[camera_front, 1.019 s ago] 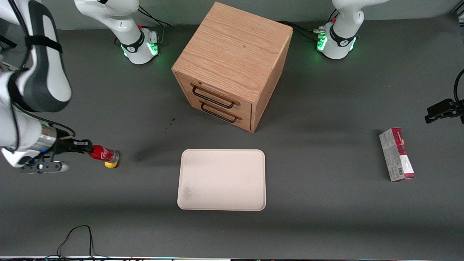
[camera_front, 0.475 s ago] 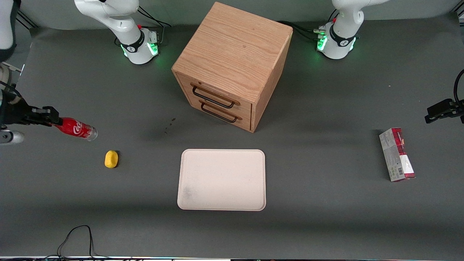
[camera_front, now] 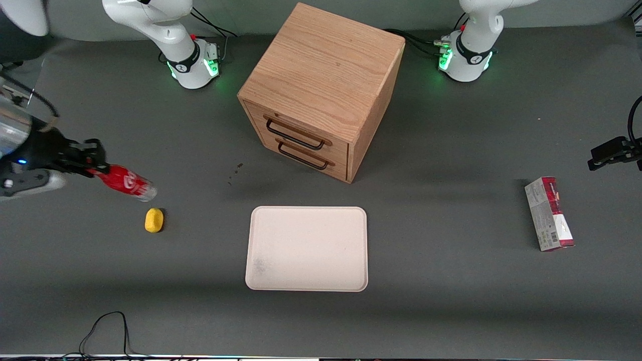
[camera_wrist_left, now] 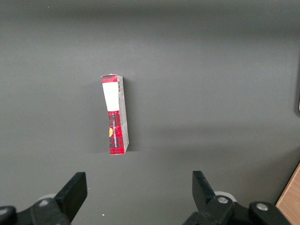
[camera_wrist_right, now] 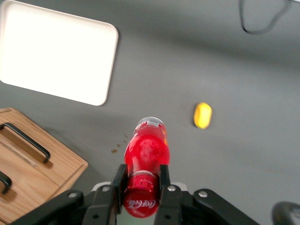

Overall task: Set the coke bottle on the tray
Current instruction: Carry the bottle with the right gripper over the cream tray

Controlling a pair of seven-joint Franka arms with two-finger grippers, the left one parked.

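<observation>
1. My right gripper [camera_front: 93, 163] is up off the table at the working arm's end, fingers [camera_wrist_right: 119, 180] clamped on the cap end of the coke bottle [camera_front: 125, 182].
2. In the wrist view the gripper [camera_wrist_right: 140, 180] has one black finger on each side of the bottle [camera_wrist_right: 145, 161]; red cap with white script sits between them.
3. Bottle is carried tilted, clear base pointing away from the gripper and down toward the table. Not touching the table that I can see.
4. Small yellow oval lump [camera_front: 154, 220] lies on the table just beside the bottle's base end, nearer the front camera than the bottle. Apart, no contact. Also seen from the wrist [camera_wrist_right: 202, 115].
5. Cream tray [camera_front: 261, 220] flat on the table, well apart from the bottle, toward the middle of the table. Faint smudge in one corner. Nothing on it. From the wrist [camera_wrist_right: 101, 96] it looks bright white.
6. Wooden two-drawer cabinet [camera_front: 321, 70] stands farther from the front camera than the tray; two black handles [camera_front: 296, 134] on its front. Both drawers look closed.
7. Few dark specks [camera_front: 235, 170] on the table in front of the cabinet, between bottle and cabinet.
8. Red-and-grey carton [camera_front: 548, 213] lies flat toward the parked arm's end, well apart from the tray; same carton in the left wrist view [camera_wrist_left: 116, 115].
</observation>
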